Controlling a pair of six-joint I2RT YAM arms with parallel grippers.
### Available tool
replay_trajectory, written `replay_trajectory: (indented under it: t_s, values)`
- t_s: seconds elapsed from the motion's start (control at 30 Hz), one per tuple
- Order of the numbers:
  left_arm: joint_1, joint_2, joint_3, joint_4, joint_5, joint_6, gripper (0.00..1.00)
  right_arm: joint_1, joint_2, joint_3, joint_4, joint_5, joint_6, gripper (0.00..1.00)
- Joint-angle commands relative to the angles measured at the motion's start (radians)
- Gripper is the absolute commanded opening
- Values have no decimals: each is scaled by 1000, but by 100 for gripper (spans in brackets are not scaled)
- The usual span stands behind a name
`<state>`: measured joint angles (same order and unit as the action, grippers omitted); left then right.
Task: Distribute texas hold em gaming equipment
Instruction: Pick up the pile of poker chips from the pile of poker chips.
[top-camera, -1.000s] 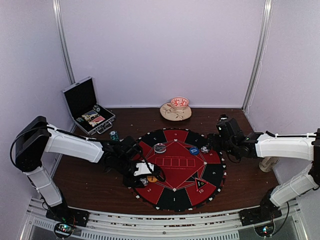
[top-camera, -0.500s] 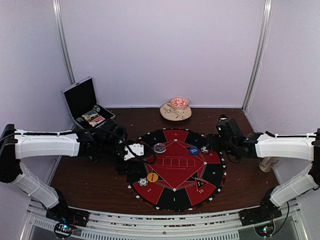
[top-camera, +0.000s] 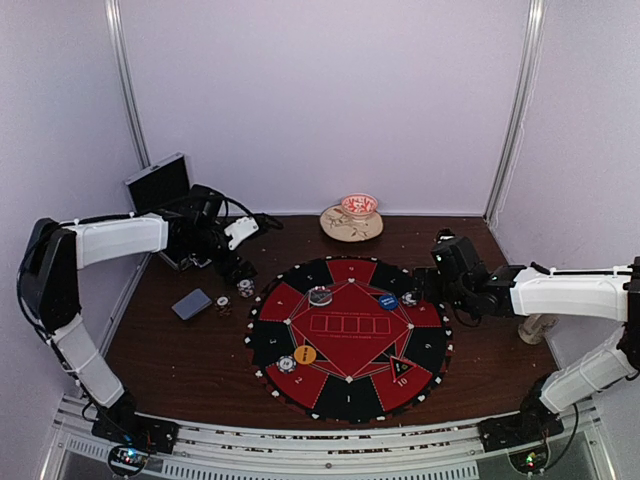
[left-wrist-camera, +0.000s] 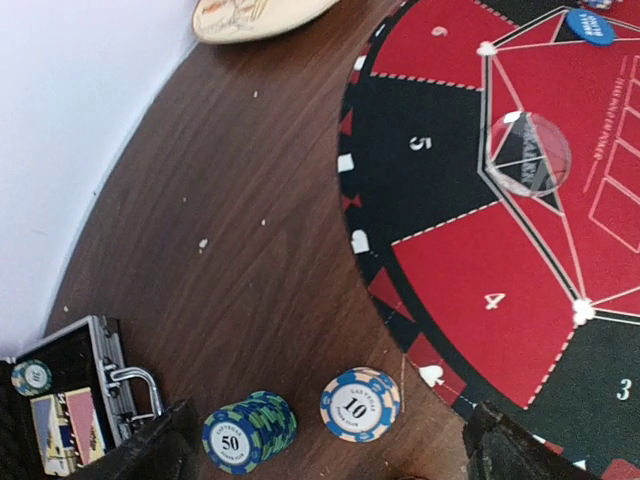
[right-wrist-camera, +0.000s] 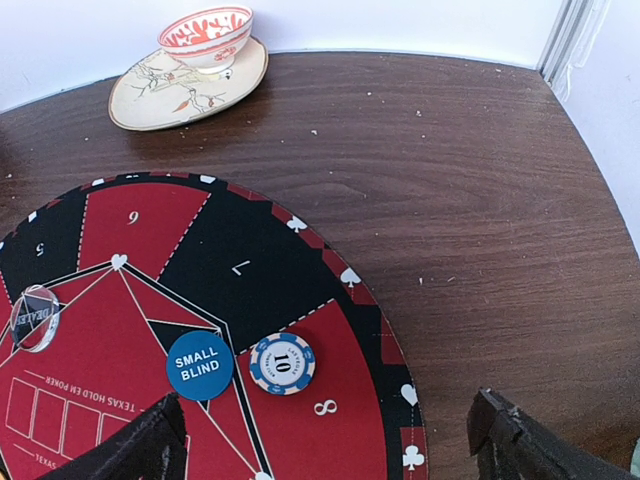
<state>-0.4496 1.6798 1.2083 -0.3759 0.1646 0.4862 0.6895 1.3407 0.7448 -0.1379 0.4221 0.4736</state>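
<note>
My left gripper hangs open and empty beside the case, above two chip stacks: a blue-green "50" stack and a blue-and-cream "10" stack, both on the bare table just left of the mat. A grey-blue card deck and another chip lie nearby. An orange disc and a chip rest on the mat's near-left sector. My right gripper is open over the mat's right side, where a blue "small blind" disc and a "10" chip lie.
The open black case stands at the back left with cards and a chip inside. A clear dealer button sits on the mat. A plate with a red-patterned bowl stands at the back wall.
My left gripper opened, leaving the orange disc and chip on the mat, then swung back left toward the case. The card deck now shows. The right arm stayed still.
</note>
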Motion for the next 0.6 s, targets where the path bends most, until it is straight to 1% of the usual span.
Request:
replay_trajectory:
  t_s: [0.0, 0.23, 0.4, 0.57]
  values:
    - [50, 129, 84, -54, 53, -32, 91, 8, -1, -1, 5, 3, -9, 100]
    - [74, 207, 132, -43, 68, -64, 83, 11, -4, 0, 6, 3, -10, 100]
    - [74, 242, 164, -86, 116, -83, 78, 12, -2, -1, 6, 3, -10, 100]
    - [74, 237, 142, -85, 117, -80, 76, 15, 0, 1, 6, 6, -10, 100]
